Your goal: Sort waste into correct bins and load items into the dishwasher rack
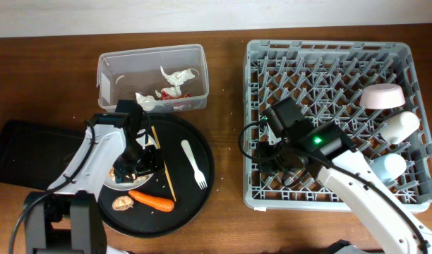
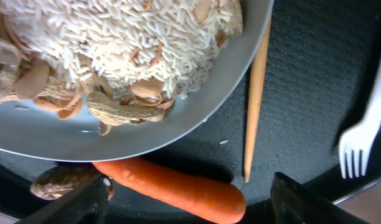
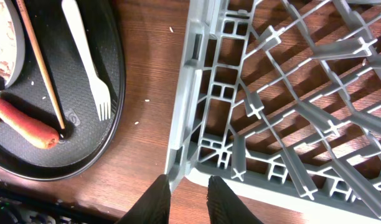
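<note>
**Carrot lined up with the closing line of the spread left gripper**

On the large round black plastic tray [image 1: 191,206], towards its front edge: long orange carrot [image 2: 178,186], just beside the near rim of the white round plate [image 2: 84,140] heaped with rice and peanut shells. Small brown nut-like lump [image 2: 60,180] close to one end of it, tip of a thin wooden chopstick [image 2: 256,93] close to the other, white plastic fork [image 2: 365,137] further off.

Left gripper [image 1: 135,169] hanging right over this spot, dark fingers [image 2: 84,202] spread wide, holding nothing and touching nothing. Carrot directly below, between the two fingers. Long axis running side to side in the left wrist view, roughly along the line on which the fingers would close rather than across it. Probably calls for a wrist turn before coming down, otherwise a pinch on the ends only.

Right gripper [image 3: 187,186] well apart from the carrot, at the near-left corner of the large grey plastic dishwasher rack [image 3: 197,93]. Fingers only a little apart and empty, possibly brushing the rack's corner, hard to tell so low in the frame. Left arm plainly the nearer of the two
</note>
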Motion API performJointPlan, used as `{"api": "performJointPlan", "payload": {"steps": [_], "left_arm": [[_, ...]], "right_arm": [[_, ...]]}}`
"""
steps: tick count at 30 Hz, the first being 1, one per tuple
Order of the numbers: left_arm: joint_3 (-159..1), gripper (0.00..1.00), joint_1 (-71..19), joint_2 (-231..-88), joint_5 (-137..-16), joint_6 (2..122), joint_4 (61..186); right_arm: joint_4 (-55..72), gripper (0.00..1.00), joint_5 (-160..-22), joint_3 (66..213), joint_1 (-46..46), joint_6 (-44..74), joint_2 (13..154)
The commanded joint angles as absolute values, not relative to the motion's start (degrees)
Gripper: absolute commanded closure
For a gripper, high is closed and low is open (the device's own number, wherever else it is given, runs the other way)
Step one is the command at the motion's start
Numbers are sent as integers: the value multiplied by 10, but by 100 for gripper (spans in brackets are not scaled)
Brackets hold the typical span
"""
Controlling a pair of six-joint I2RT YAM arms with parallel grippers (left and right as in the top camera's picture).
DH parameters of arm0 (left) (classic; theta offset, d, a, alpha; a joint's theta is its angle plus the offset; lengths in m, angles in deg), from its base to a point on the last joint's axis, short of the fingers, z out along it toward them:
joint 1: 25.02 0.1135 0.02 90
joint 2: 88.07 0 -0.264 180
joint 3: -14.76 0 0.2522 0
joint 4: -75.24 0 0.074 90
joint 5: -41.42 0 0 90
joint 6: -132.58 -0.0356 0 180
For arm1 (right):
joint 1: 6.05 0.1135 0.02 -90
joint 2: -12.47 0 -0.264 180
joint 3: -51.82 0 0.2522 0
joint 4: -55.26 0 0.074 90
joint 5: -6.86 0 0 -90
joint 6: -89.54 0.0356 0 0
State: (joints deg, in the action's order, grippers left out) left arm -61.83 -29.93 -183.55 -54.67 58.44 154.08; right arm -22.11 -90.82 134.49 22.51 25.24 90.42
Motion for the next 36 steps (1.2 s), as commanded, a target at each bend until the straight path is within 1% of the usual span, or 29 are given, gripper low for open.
{"api": "performJointPlan", "payload": {"steps": [1, 2, 4, 7, 8, 9, 10, 13, 15, 17, 18, 21, 26, 29, 31, 36], "left_arm": [[-621, 28, -327, -1836, -437, 586, 1536], [-621, 28, -341, -1836, -435, 588, 1526], [-620, 33, -382, -1836, -416, 588, 1505], [-616, 34, -439, -1836, -341, 589, 1501], [-614, 34, -446, -1836, -336, 588, 1501], [-611, 37, -451, -1836, -333, 591, 1499], [-605, 42, -451, -1836, -327, 605, 1498], [-581, 48, -451, -1837, -327, 609, 1476], [-561, 50, -451, -1837, -327, 610, 1461], [-539, 55, -451, -1837, -327, 610, 1440], [-527, 59, -451, -1837, -327, 610, 1423], [-501, 64, -451, -1837, -333, 610, 1384], [-492, 64, -451, -1837, -343, 610, 1378], [-492, 65, -451, -1837, -387, 610, 1376], [-490, 65, -451, -1837, -387, 610, 1374], [-448, 65, -451, -1837, -407, 610, 1315]], "right_arm": [[-227, 75, -899, 1349, 226, 251, 906], [-227, 75, -899, 1349, 226, 251, 906], [-227, 75, -899, 1349, 226, 251, 906], [-232, 74, -899, 1349, 226, 251, 906], [-233, 74, -899, 1349, 226, 251, 906], [-233, 74, -899, 1349, 226, 251, 906], [-233, 74, -899, 1349, 226, 251, 906], [-233, 74, -899, 1349, 226, 251, 906], [-233, 74, -899, 1349, 226, 251, 906], [-233, 74, -899, 1349, 226, 251, 906], [-233, 74, -899, 1349, 226, 251, 906], [-233, 74, -899, 1349, 226, 251, 906], [-233, 74, -899, 1349, 226, 251, 906], [-233, 74, -899, 1349, 226, 251, 906], [-234, 74, -899, 1349, 226, 251, 906], [-235, 74, -899, 1349, 226, 251, 906]]}}
